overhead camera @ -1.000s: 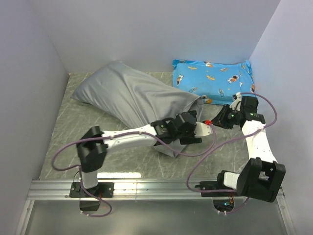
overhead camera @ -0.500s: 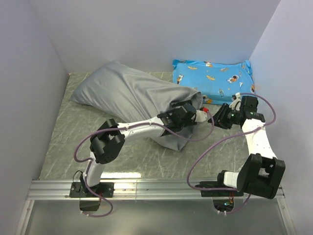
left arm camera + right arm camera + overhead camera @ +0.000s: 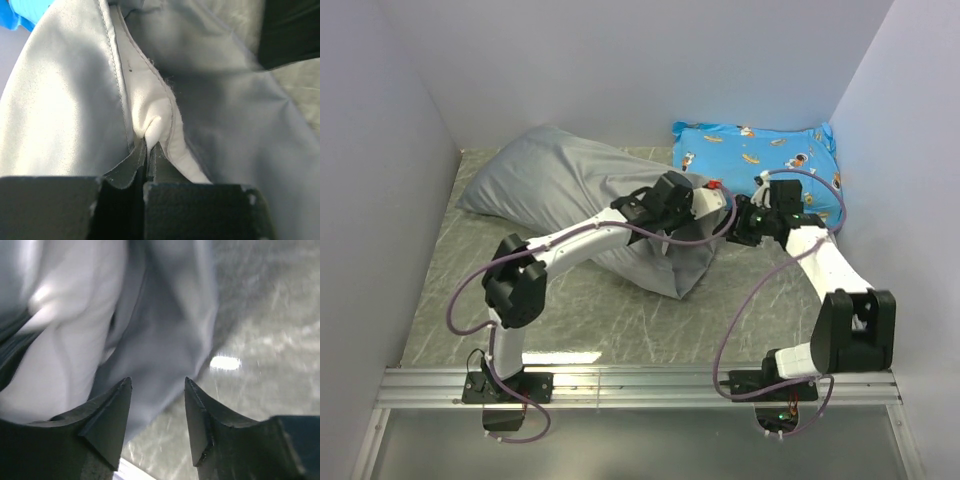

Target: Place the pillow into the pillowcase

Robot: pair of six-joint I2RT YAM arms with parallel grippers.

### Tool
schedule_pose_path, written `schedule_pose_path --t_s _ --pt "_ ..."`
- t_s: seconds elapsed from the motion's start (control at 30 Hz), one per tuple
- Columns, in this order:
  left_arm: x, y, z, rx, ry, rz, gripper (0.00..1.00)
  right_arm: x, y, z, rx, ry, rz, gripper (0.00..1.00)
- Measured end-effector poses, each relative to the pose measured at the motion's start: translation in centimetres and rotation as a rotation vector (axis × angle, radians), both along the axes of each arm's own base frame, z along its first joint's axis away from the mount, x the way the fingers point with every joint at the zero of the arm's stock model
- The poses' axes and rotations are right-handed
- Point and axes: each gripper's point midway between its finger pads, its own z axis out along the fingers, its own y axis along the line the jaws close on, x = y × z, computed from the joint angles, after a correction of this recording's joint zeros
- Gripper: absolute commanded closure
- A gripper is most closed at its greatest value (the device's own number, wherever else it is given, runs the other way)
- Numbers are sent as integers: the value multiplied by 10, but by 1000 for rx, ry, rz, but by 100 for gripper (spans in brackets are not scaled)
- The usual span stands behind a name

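Note:
The grey pillowcase (image 3: 570, 185) lies bulging at the back left, its open end towards the middle. In the top view the pillow is hidden inside it. In the left wrist view the white pillow (image 3: 145, 100) shows as a seamed edge between the grey pillowcase (image 3: 65, 100) folds. My left gripper (image 3: 149, 142) is shut on a pinch of that white fabric, at the sack's mouth (image 3: 712, 190). My right gripper (image 3: 735, 225) is just right of the mouth. In its wrist view the right gripper (image 3: 157, 384) is open, with limp grey pillowcase (image 3: 160, 330) cloth just ahead of its tips, blurred.
A blue cartoon-printed pillow (image 3: 760, 155) lies at the back right, close behind the right arm. Pale walls close in the table (image 3: 620, 320) on the left, back and right. Purple cables loop from both arms over the near part of the table.
My left gripper has swung from the sack's near side up to its mouth and shut on the pillow edge. The right gripper has moved left towards the mouth and opened wider.

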Motion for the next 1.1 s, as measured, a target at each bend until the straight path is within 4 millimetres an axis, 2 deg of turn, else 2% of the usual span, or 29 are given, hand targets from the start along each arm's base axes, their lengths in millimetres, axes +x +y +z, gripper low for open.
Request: schedule_pose_path --t_s 0.13,0.3,0.37,0.43,0.53,0.6,0.67,0.7,0.73,0.77,0.87,0.97,1.1 --pt "-10 7 18 -69 68 -18 100 28 7 -20 -16 12 -38 37" --pt "-13 9 24 -120 144 -20 100 60 17 -41 -17 18 -70 38" --pt "-14 10 25 -132 165 -19 100 66 28 -43 -16 10 -58 36" --pt "-15 10 25 -142 181 -20 100 69 45 -42 -18 -6 -33 30" --pt "-17 10 24 -154 203 -17 100 77 62 -39 -30 -30 -9 28" --pt "-17 10 24 -165 216 -12 100 83 66 -38 -53 -40 -28 18" --pt "-16 11 25 -187 236 -7 100 86 62 -39 -65 -44 -64 7" --pt "-15 11 26 -200 244 -6 100 88 61 -39 -65 -47 -77 7" --pt "-14 11 28 -215 255 -2 100 90 59 -39 -70 -51 -92 9" --pt "-13 11 29 -226 263 -1 100 93 57 -39 -74 -56 -109 17" --pt "-13 12 30 -258 298 5 100 103 50 -44 -98 -56 -168 30" --pt "-14 14 32 -282 341 11 100 108 38 -54 -128 -41 -219 32" --pt "-13 16 41 -320 375 14 100 113 7 -55 -158 -42 -270 28"
